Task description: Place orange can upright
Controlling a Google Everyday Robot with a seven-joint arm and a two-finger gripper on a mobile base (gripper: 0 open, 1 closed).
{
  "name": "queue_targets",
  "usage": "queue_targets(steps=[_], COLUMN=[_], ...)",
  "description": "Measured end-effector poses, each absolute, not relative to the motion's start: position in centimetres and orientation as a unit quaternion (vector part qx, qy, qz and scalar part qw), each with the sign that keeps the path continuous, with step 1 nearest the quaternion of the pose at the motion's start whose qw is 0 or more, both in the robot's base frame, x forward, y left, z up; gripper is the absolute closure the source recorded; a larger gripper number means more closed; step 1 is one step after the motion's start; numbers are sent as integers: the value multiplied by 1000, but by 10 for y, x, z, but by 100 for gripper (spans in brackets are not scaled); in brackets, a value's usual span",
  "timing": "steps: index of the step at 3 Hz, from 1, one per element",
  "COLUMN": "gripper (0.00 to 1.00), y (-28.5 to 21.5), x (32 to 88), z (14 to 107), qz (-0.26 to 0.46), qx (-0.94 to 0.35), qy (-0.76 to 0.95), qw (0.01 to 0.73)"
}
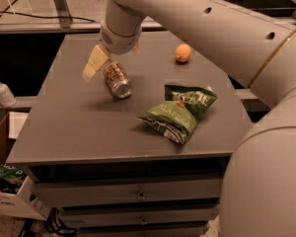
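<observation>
The orange can (117,79) has a mottled orange-brown label, and its silver end faces the camera. It lies tilted on the grey table (79,127), left of centre, with a shadow beneath it. My gripper (107,74) comes down from the large cream arm and is open by the can. One cream finger (94,63) shows on the can's left side. The other finger is visible above the can.
Two green chip bags (180,112) lie overlapping to the right of the can. A small round orange fruit (183,53) sits at the far right of the table. A white bottle (1,90) and a cardboard box (5,132) stand left of the table. Drawers are below the front edge.
</observation>
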State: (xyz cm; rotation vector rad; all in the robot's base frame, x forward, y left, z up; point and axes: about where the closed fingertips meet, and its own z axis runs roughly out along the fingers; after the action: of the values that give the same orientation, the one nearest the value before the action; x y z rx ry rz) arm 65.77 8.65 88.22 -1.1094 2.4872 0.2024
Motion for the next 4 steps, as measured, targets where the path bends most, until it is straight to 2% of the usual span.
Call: queue_targets(steps=[3,4], gripper=[0,0], y=[117,117], x=[674,674], z=[855,853], qz=[49,48], qx=[-296,-299], qy=[939,938], qw=[169,168])
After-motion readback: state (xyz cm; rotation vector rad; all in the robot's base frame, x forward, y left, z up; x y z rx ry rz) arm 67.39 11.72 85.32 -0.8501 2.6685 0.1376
